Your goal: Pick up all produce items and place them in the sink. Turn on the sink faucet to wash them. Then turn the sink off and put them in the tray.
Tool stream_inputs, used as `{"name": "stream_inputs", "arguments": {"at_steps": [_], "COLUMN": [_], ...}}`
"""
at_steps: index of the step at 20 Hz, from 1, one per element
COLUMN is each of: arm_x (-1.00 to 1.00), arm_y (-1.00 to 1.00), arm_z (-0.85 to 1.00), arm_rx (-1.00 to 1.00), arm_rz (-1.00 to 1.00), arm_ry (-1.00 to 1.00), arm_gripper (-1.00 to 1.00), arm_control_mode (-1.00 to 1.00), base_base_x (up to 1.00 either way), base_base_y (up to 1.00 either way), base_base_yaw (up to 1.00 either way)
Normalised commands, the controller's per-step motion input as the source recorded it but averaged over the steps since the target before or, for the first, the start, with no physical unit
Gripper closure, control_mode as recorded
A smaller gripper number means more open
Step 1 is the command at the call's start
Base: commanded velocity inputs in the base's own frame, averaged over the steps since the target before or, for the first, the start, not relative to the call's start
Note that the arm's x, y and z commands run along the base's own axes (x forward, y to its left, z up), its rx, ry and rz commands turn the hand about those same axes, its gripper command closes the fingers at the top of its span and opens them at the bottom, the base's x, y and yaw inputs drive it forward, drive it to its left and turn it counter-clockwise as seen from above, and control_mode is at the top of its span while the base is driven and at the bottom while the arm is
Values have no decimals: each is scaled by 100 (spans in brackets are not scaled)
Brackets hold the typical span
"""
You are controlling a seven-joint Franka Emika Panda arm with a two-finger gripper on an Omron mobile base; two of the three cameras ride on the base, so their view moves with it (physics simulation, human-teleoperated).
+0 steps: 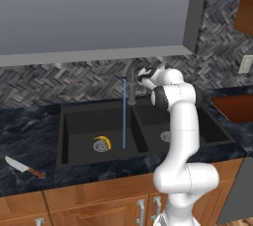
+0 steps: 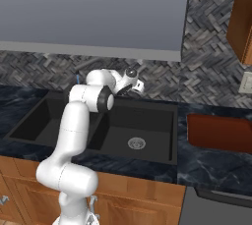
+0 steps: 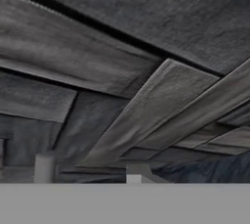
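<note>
Banana (image 1: 103, 140): one, in sink (image 1: 79, 121)

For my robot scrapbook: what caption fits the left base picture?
Water streams from the faucet beside the banana in the black sink while the robot arm reaches toward the faucet.

Red-handled knife (image 1: 23, 167) on black marbled counter (image 1: 29, 121), herringbone backsplash (image 2: 206, 71) behind
</note>
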Motion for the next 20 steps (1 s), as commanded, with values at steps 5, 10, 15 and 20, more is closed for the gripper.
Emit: {"name": "stream_inputs", "arguments": {"at_steps": [5,10,15,20], "arm_x": [-2,-4,-13,-45], "arm_y": [-92,-60,-15,-20], "arm_z": [-35,-24,1,26], "arm_rx": [0,1,8,14], "arm_rz": [-13,-7,0,0], "arm_ry": [1,1,0,-3], "arm_gripper": [100,100,-100,-100], "arm_control_mode": [-100,-100,-100,-100], "base_base_x": [0,0,0,0], "base_base_y": [0,0,0,0], "base_base_yaw": [0,0,0,0]}}
